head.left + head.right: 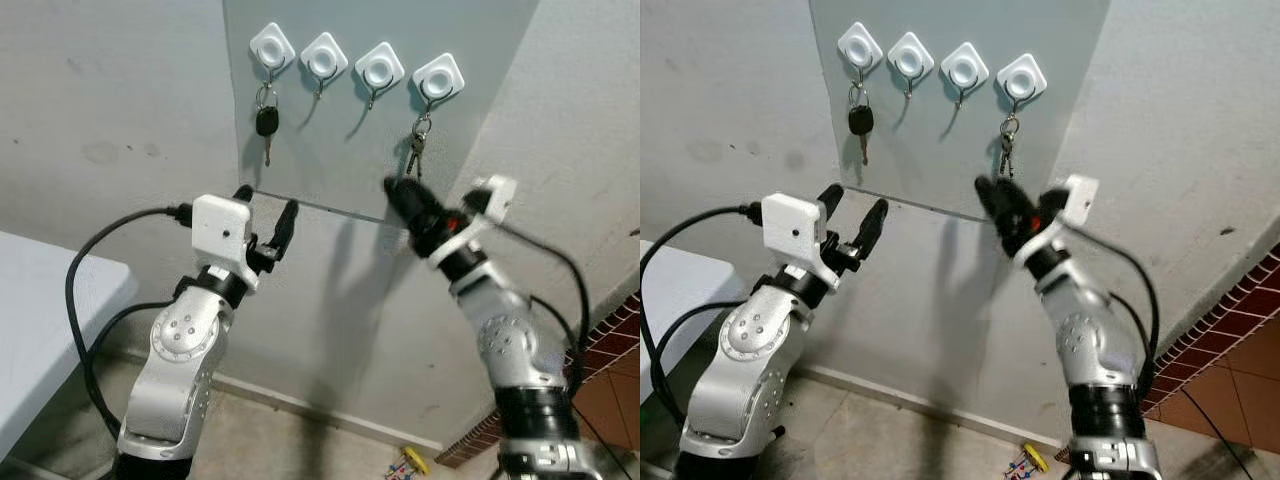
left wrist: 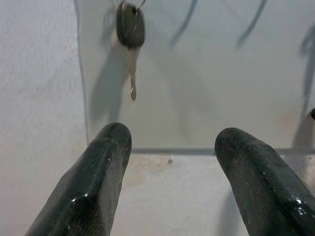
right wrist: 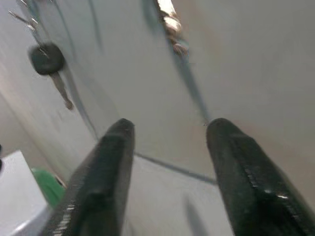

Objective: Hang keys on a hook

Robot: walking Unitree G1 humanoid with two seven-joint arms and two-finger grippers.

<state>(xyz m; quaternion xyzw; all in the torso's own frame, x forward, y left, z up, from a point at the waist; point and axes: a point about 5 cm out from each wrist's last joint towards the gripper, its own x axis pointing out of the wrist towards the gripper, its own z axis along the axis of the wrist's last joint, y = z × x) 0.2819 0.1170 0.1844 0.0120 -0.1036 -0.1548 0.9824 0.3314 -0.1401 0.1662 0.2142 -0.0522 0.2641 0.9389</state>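
Four white hooks in a row on a grey panel (image 1: 360, 150), upper centre of frame. Far-left hook (image 1: 271, 47) carries a black-headed key (image 1: 266, 122). Far-right hook (image 1: 439, 78) carries a small key bunch (image 1: 417, 145) on a ring. Two middle hooks (image 1: 324, 57), (image 1: 379, 68) bare.

Left gripper (image 1: 266, 214) at centre-left, just below panel's lower edge, fingers apart, nothing between them. Right gripper (image 1: 405, 197) at centre-right, just under the key bunch. In wrist view its fingers (image 3: 110, 162) stand apart w/ only wall between, so it holds nothing.

Step, as I judge it: keys look hung on far-right hook, gripper let go. Hanging seems done, or nearly.

Next move calls for: pull right arm down and away from wall w/o brushing the bunch, since fingertips sit close below it.

Hard to make out: right gripper blurred in head views. Key bunch cut off at top of right wrist view, only a bright smear. Can't confirm ring is fully seated on the hook; too small. Table corner (image 1: 40, 300) cut off at lower left.
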